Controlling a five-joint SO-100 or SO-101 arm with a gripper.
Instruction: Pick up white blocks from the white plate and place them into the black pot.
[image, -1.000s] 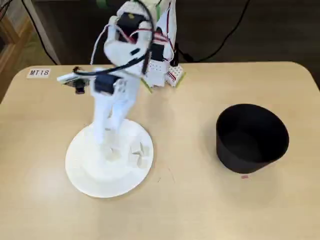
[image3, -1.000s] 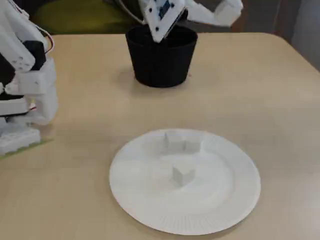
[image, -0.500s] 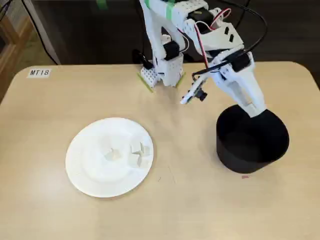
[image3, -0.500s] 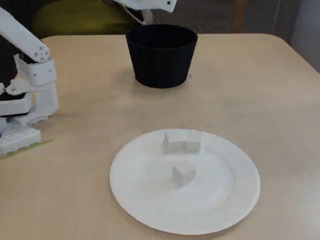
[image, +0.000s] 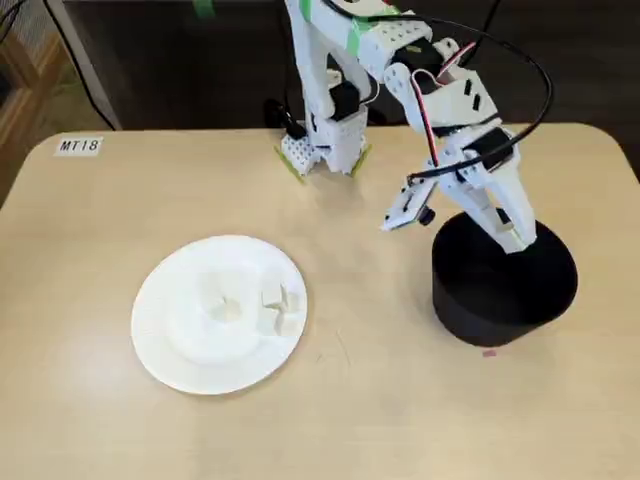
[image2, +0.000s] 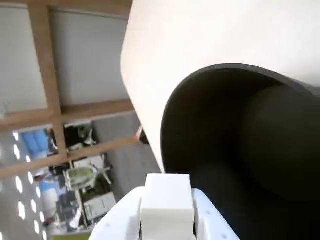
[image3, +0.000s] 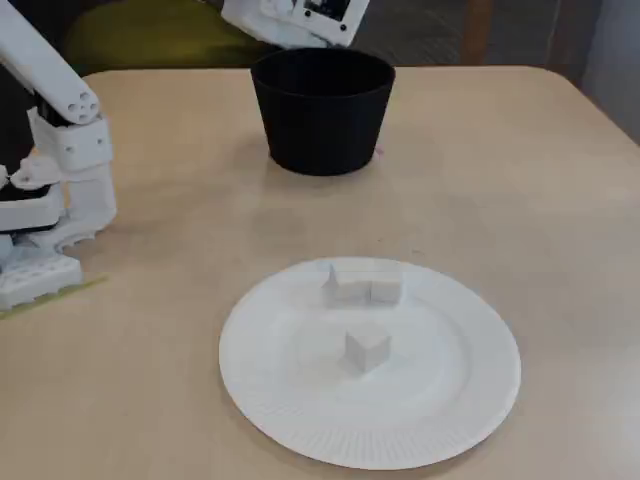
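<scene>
My gripper hangs over the back-left rim of the black pot, tilted down toward its mouth. In the wrist view the gripper is shut on a white block, with the pot's dark inside just beyond it. The white plate lies at the left of the table with three white blocks on it. The low fixed view shows the plate in front, one block near its middle, two blocks side by side at its far edge, and the pot behind.
The arm's base stands at the table's back edge, and appears at the left in the low view. A label reading MT18 sits at the back left corner. Bare tabletop lies between plate and pot.
The arm has swung from above the plate across to the pot. Over the last half second the gripper has dropped lower and moved further over the pot's mouth.
</scene>
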